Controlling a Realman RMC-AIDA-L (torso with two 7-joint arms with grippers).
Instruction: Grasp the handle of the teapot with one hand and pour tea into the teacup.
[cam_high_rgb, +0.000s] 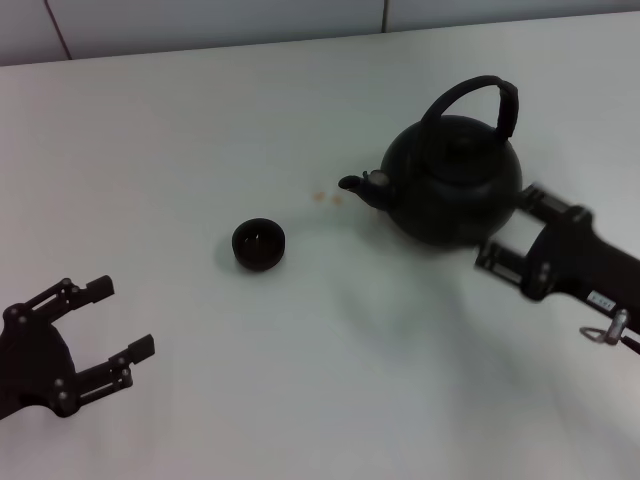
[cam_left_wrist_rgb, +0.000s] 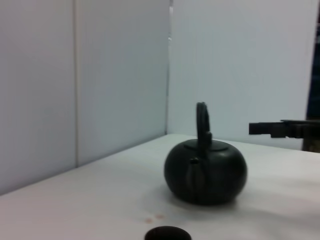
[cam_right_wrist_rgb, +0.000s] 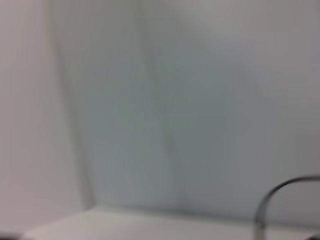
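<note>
The glossy black teapot (cam_high_rgb: 455, 185) stands right of the table's centre, its spout pointing at the small black teacup (cam_high_rgb: 259, 243). Its arched handle (cam_high_rgb: 478, 92) stands upright over the lid. My right gripper (cam_high_rgb: 508, 228) is open, raised beside the pot's right side and roughly level with the handle, with nothing between its fingers. My left gripper (cam_high_rgb: 122, 318) is parked open at the near left. The left wrist view shows the teapot (cam_left_wrist_rgb: 205, 172), the handle (cam_left_wrist_rgb: 202, 122) edge-on, the teacup's rim (cam_left_wrist_rgb: 167, 233) and the right gripper (cam_left_wrist_rgb: 260, 128) beyond. The right wrist view catches only part of the handle (cam_right_wrist_rgb: 280, 192).
The white table (cam_high_rgb: 300, 400) carries two small orange stains (cam_high_rgb: 325, 197) between spout and cup. A light wall (cam_high_rgb: 200, 20) runs along the table's far edge.
</note>
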